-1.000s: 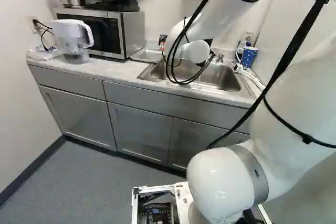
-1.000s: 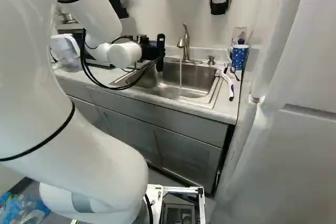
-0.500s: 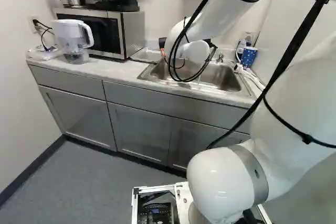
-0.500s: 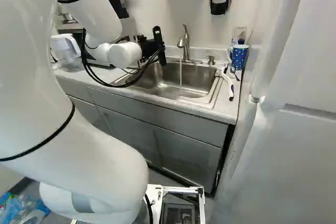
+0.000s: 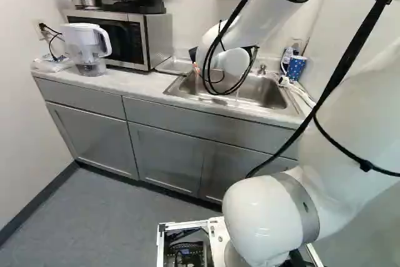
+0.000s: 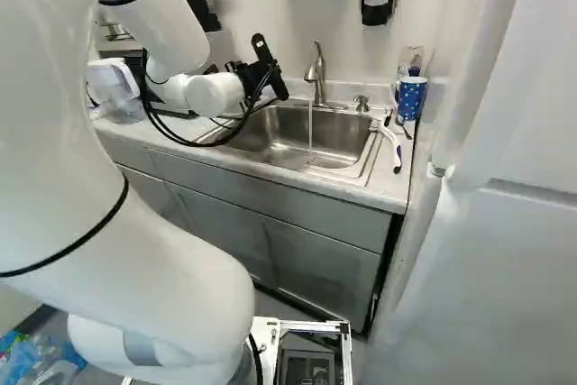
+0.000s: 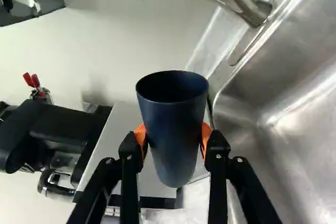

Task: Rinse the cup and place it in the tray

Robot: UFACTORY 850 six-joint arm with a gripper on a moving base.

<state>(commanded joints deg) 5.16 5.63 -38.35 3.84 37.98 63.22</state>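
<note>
Dark blue cup (image 7: 172, 129), smooth-walled, tapering from a wide open mouth to a narrower base. Looks like rigid plastic or coated metal; cannot tell which.

Location: in the end effector (image 7: 173, 139), beside the sink (image 6: 329, 137), near the faucet (image 6: 317, 74). Both orange pads (image 7: 206, 135) press on opposite sides of the wall, about mid-height. Against the microwave (image 7: 118, 145) the cup reads as tipped well over, mouth toward the faucet.

Handling, my estimate: light when drained, noticeably heavier once water collects; stiff enough for a moderate squeeze, unlikely to shatter. No handle visible. Wet, it probably turns slippery, and the taper invites it to slide toward its narrow end.

Best hold: the present one, mid-wall, square across, rim free for rinsing. Avoid pinching at the base; little to grip there.

Water stream (image 6: 310, 128) runs from the spout, apart from the cup. Bring the mouth under slowly, then tip further to drain before the set-down.
</note>
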